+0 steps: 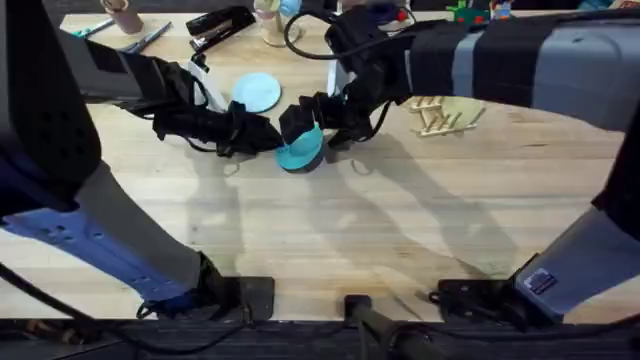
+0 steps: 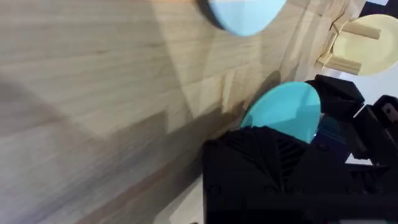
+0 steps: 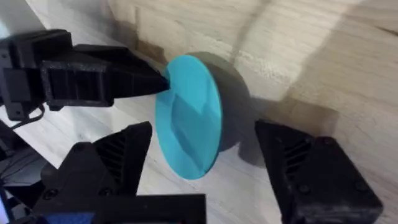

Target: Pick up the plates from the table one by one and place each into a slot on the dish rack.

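Right gripper [image 3: 205, 180] fingers spread around upright teal round plastic plate [image 3: 189, 115] | left gripper [image 1: 262, 137] pinching its rim, apparently for handover | wooden peg dish rack [image 1: 440, 118] nearby

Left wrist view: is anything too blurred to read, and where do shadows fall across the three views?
Left wrist view: the light blue plate and table grain are soft, the teal plate sharper. Right wrist view: the teal plate is crisp and throws a dark shadow on the table behind it. Overhead view: both arms cast broad soft shadows on the tabletop; the near arm sections look large and blurred.
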Controlling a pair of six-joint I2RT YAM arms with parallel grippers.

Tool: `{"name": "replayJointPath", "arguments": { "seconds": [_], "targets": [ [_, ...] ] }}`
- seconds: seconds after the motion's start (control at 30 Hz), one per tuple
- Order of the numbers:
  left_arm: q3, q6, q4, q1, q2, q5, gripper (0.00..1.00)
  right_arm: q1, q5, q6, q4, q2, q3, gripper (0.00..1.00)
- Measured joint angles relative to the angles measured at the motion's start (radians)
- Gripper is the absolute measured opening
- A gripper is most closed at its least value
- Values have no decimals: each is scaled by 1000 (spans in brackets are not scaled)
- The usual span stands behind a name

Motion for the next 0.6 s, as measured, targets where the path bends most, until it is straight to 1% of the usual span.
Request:
{"name": "replayJointPath", "arguments": {
  "seconds": [0.1, 0.13, 0.2, 0.23, 0.3, 0.33, 0.37, 0.43, 0.6],
  "targets": [
    [0, 0, 0, 0, 0, 0, 41, 0, -3, 0, 0, 0, 0, 985],
    [0, 0, 0, 0, 0, 0, 41, 0, -5, -1, 0, 0, 0, 937],
    [0, 0, 0, 0, 0, 0, 41, 1, -6, 2, 0, 2, 0, 737],
    [0, 0, 0, 0, 0, 0, 41, 1, -7, 4, 0, 4, 0, 574],
    [0, 0, 0, 0, 0, 0, 41, 1, -7, 7, -1, 9, 0, 297],
    [0, -1, -1, 0, 0, 0, 41, 1, -14, 12, 0, 8, 0, 167],
    [0, -4, -3, 3, -2, 0, 41, -4, -38, 23, 0, 2, 2, 70],
    [0, -5, -3, 7, -4, -2, 41, -5, -55, 26, 18, -7, 17, 37],
    [1, -5, -9, 9, -9, -11, 40, -2, -63, 27, 5, -7, 23, 32]
  ]
}}
